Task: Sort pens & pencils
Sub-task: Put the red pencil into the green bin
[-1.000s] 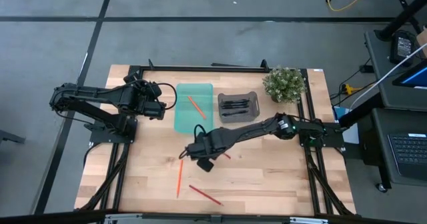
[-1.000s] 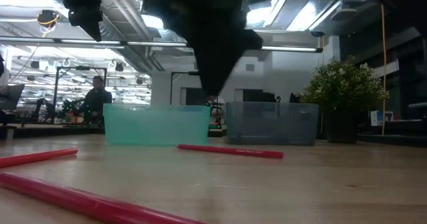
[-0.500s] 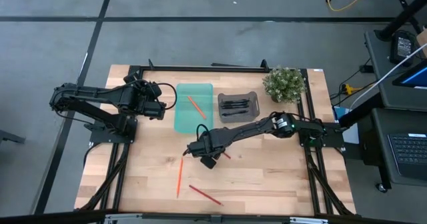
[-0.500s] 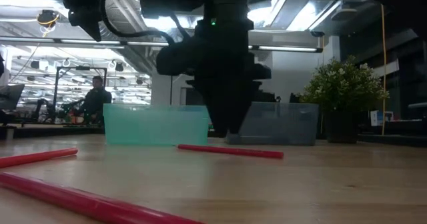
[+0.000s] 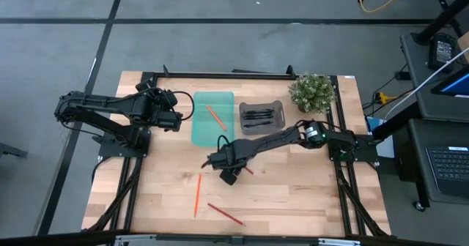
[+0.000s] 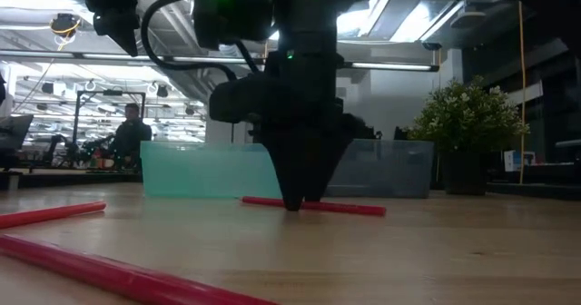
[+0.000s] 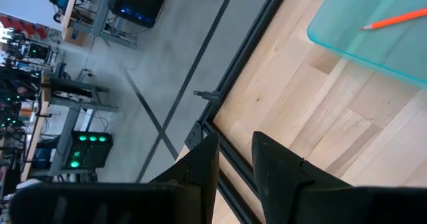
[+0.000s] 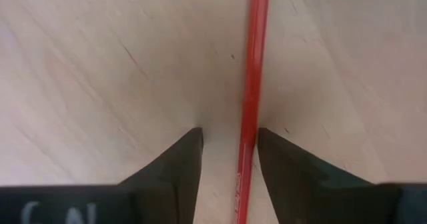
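Right gripper (image 8: 229,159) down at tabletop (image 5: 293,195), just on near side of green bin (image 5: 212,118), fingers (image 8: 175,159) apart & straddling red pencil (image 8: 251,104). Pencil's long axis runs straight fwd between fingers, lying closer to one finger than other, not yet clamped. Left gripper (image 7: 233,161) waits beside green bin, fingers apart, much farther from pencil.

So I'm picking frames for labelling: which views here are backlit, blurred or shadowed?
Low view: the right gripper is a dark silhouette against bright ceiling lights, and the nearest red pencil is soft with blur. Right wrist view: blurred, the red pencil lies between the open jaws, faint shadow at their tips. High view: evenly lit, no glare on the table.
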Robot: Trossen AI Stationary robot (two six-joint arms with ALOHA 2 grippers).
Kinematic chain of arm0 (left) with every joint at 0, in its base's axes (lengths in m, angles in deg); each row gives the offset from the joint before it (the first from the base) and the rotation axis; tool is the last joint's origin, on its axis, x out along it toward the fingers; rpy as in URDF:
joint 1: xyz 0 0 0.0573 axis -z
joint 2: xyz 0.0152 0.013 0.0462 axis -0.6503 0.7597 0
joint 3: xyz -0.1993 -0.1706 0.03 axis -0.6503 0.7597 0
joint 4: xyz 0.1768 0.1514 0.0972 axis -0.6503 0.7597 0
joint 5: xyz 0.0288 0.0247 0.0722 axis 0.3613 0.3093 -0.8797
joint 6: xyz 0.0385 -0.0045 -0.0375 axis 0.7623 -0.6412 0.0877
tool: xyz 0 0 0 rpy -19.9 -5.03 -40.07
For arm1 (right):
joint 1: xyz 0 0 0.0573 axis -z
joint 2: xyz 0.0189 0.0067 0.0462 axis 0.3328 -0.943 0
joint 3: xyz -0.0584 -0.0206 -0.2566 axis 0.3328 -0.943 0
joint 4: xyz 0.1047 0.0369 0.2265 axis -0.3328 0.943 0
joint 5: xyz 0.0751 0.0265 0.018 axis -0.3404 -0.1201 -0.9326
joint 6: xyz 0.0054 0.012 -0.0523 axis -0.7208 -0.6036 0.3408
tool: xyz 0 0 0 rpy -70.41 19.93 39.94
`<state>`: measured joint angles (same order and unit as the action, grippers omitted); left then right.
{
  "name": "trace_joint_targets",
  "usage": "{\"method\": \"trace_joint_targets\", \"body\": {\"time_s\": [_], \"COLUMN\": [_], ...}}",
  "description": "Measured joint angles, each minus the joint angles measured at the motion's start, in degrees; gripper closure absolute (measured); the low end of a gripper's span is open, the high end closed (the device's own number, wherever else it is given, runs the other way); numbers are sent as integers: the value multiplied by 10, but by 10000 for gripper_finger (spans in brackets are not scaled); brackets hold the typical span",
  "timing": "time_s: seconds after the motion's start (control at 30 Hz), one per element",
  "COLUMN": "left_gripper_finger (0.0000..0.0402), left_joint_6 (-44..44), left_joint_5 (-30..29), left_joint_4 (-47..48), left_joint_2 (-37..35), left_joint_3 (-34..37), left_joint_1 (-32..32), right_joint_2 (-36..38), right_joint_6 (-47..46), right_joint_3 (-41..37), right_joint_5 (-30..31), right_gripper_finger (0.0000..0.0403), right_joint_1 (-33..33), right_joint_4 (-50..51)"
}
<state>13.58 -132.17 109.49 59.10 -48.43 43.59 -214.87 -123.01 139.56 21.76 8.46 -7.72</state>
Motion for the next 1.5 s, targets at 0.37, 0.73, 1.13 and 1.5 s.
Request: {"method": "trace_joint_targets", "body": {"time_s": [0.37,0.73,1.13,1.5], "left_gripper_finger": [317,317,317,317], "left_joint_6": [0,0,0,-1], "left_joint_5": [0,0,0,0], "left_joint_4": [0,0,0,0], "left_joint_2": [0,0,0,0], "left_joint_3": [0,0,0,0], "left_joint_1": [0,0,0,0], "right_joint_2": [-3,-4,-1,-7], "right_joint_6": [2,7,7,2], "right_joint_3": [3,3,3,108], "right_joint_5": [-12,-26,-38,-43], "right_gripper_finger": [263,369,389,399], "right_joint_1": [2,2,2,-1], "right_joint_4": [-9,-13,-4,71]}}
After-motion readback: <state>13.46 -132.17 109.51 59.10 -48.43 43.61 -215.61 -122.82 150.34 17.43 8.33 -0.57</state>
